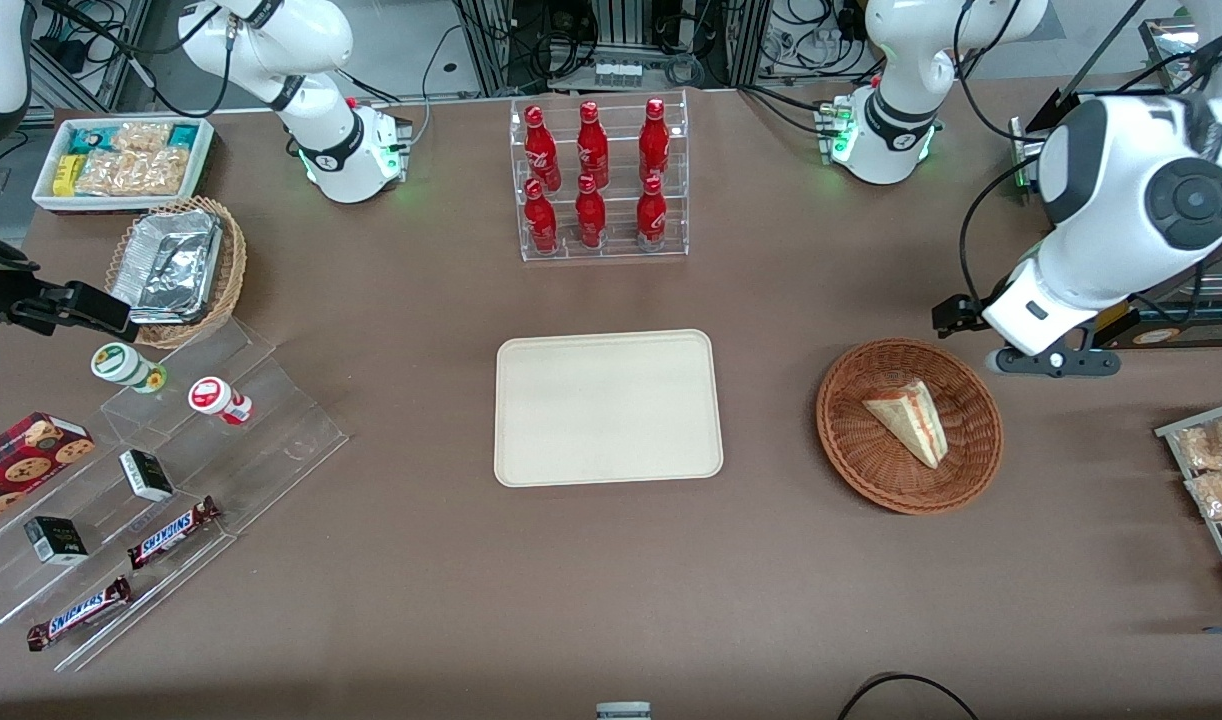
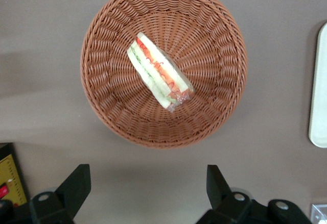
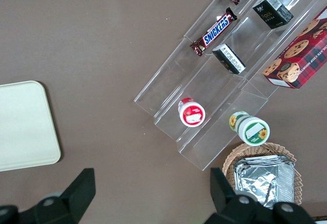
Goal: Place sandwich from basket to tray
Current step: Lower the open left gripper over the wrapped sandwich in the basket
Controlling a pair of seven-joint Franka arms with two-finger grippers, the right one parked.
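Gripper (image 2: pixel 144 188) spread wide, empty, above basket (image 1: pixel 909 425) at frame right; sandwich (image 2: pixel 159 71) looks soft, light, wrapped — pinch gently across bread faces mid-wedge.

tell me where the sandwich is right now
The sandwich lies in the basket, beside the tray, toward the working arm's end of the table. The open gripper hangs above the basket's edge, not touching it.

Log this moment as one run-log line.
gripper: open, above table beside reddish-brown woven wicker basket | triangular white-bread sandwich: in basket | cream-beige rectangular tray: empty
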